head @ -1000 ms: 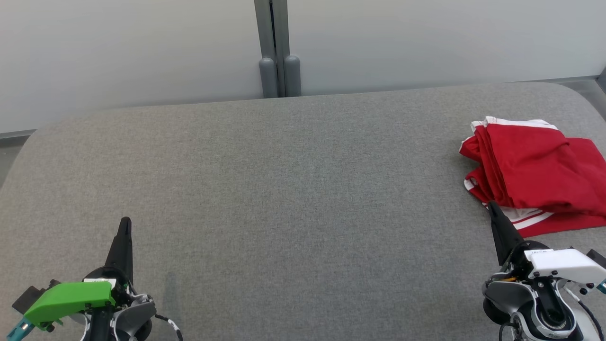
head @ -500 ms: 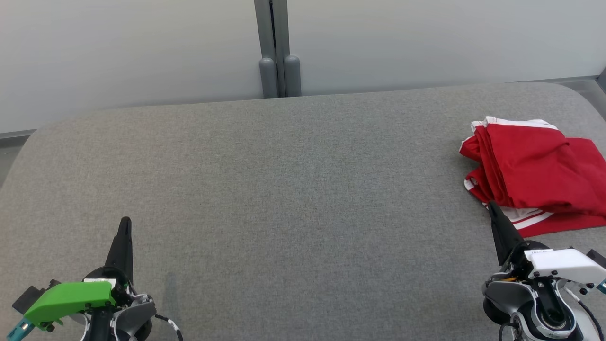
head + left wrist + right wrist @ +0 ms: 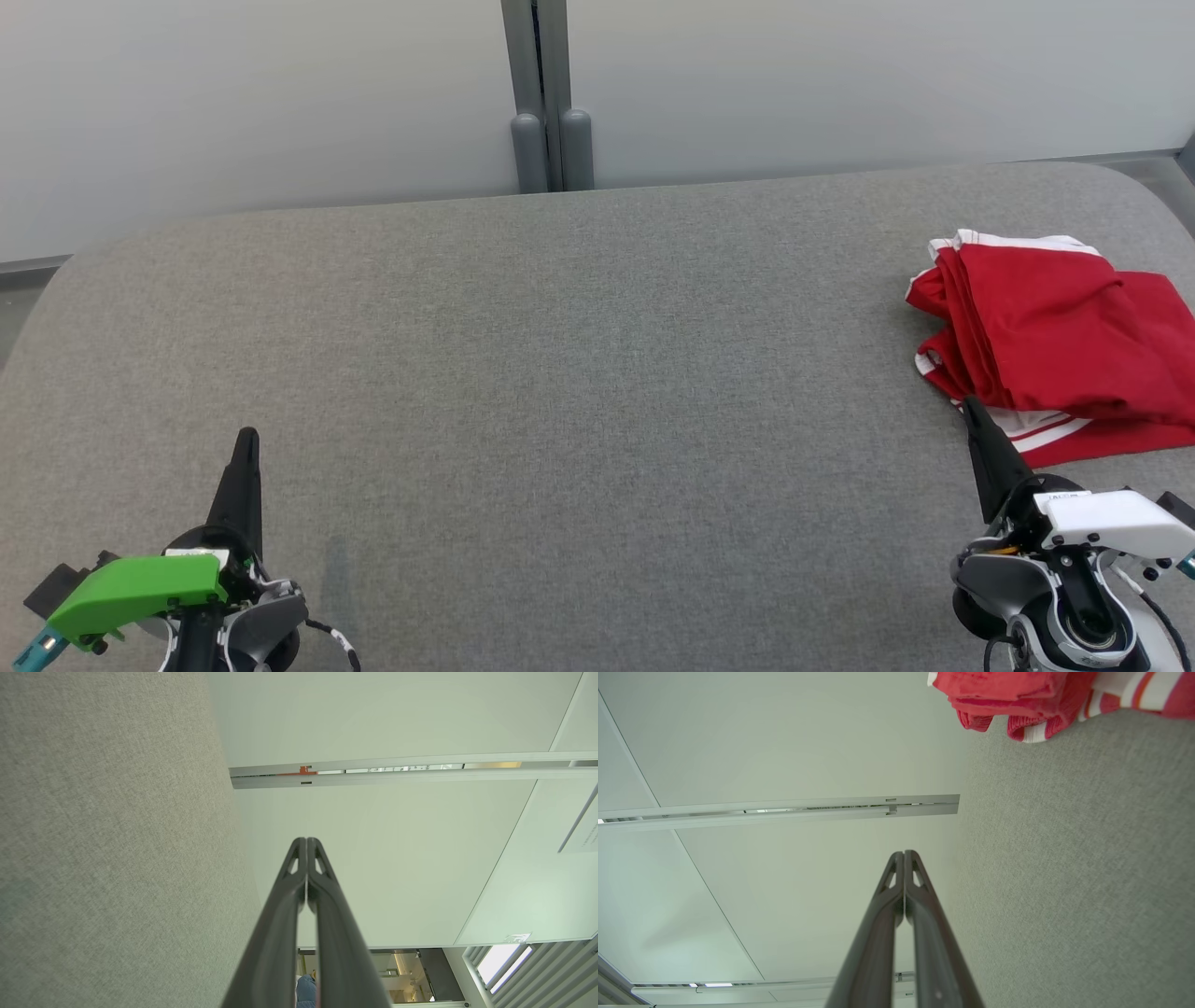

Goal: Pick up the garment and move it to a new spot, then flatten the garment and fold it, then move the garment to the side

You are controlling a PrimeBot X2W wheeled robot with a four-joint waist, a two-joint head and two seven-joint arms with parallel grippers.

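I see a grey fabric tabletop [image 3: 560,373], pale wall panels [image 3: 280,93] behind, grey post [image 3: 546,93] between. Red-white garment [image 3: 1055,336] bunched at right edge. Left fingers [image 3: 241,485], right fingers [image 3: 990,457] pressed together, holding nothing.

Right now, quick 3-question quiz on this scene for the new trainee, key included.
1. True or false: the left gripper is holding the red garment.
2. Seen from the head view, where on the grey table does the garment lie? A) far right B) middle C) near left corner
3. Fill in: the right gripper has its jaws ___.

Key:
1. False. It is shut on nothing, far from the garment.
2. A.
3. Shut. The fingertips are together, close to the garment but not gripping it.
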